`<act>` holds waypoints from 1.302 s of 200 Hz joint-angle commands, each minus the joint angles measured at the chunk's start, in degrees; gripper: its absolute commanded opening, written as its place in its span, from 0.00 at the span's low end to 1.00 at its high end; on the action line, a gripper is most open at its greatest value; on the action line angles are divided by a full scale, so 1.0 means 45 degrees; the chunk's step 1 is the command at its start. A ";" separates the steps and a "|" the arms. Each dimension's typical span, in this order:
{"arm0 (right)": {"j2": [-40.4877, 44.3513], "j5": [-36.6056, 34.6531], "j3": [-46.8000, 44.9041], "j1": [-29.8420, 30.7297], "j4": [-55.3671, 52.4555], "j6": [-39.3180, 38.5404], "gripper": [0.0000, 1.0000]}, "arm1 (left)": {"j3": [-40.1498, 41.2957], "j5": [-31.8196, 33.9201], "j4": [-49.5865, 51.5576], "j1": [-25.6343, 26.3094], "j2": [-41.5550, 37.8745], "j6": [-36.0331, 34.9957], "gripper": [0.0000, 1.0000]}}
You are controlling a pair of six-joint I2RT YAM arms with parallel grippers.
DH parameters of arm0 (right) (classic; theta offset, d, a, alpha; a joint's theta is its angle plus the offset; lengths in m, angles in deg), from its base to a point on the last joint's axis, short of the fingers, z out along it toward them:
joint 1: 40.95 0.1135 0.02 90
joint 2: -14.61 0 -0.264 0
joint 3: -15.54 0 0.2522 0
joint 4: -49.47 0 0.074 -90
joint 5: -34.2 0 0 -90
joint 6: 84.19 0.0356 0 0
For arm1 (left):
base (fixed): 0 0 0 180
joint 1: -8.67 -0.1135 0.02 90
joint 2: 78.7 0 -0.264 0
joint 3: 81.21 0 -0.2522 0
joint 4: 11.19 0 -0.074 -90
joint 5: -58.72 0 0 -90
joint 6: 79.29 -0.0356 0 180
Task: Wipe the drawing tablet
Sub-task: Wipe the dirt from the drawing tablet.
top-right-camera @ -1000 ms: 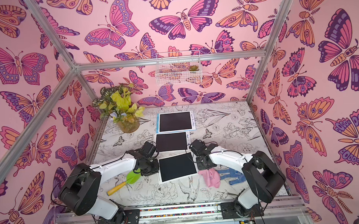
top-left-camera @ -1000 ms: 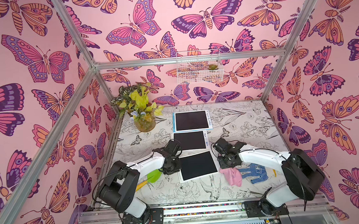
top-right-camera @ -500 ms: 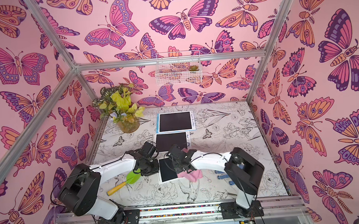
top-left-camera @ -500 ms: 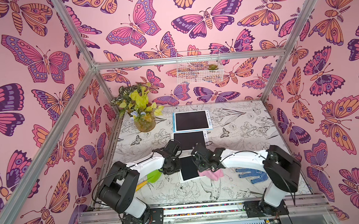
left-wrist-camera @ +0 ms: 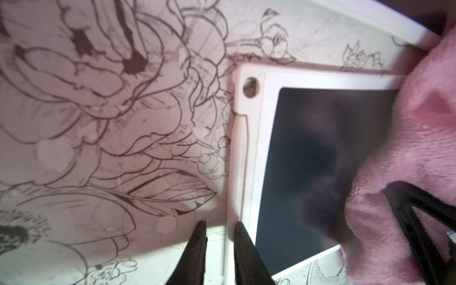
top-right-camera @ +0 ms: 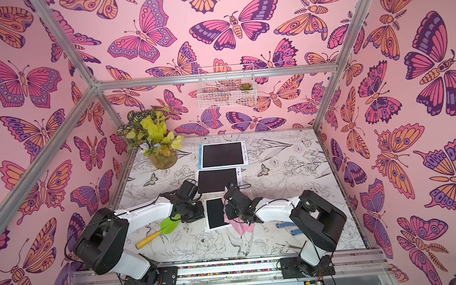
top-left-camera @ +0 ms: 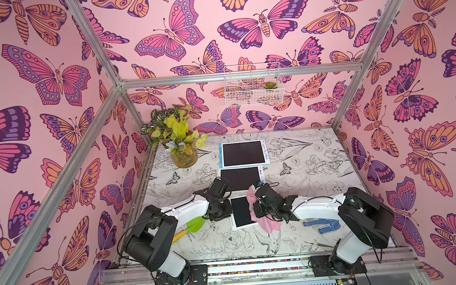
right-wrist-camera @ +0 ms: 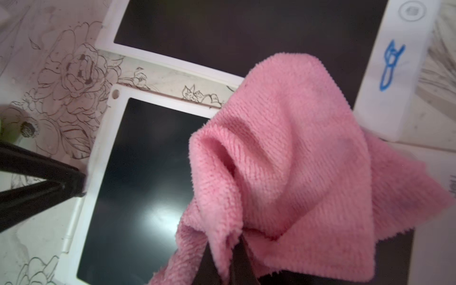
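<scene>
Presently, basket (top-left-camera: 246, 102) holding succulent (top-left-camera: 270, 85), right pincer (right-wrist-camera: 225, 246) clamping pink cloth (right-wrist-camera: 296, 148) on drawing tablet (right-wrist-camera: 148, 185), left pincer (left-wrist-camera: 220, 224) narrowly parted.

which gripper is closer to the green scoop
Left. The left gripper sits at the edge of the front tablet, just beside the green scoop. The right gripper, clamping the pink cloth, is over that tablet's opposite side, farther away.

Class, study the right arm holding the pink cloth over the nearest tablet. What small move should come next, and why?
Probably sweep the pink cloth toward the left gripper. The right gripper has its fingers shut on it; it covers only part of the nearest tablet, and the screen beside the left gripper lies bare.
</scene>
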 commanded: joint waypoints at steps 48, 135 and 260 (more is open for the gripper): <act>-0.2534 0.0375 0.2918 0.1684 0.0516 -0.0379 0.00 | 0.1172 0.0609 0.1331 0.0028 0.1444 0.0079 0.23; -0.2482 0.1201 0.2903 0.1259 0.0631 -0.1285 0.00 | 0.1247 0.0751 0.1447 0.0039 0.1566 0.0269 0.21; -0.3147 0.2109 0.4142 0.1372 0.0203 -0.1092 0.00 | 0.1265 0.0829 0.1577 0.0039 0.1672 0.0562 0.17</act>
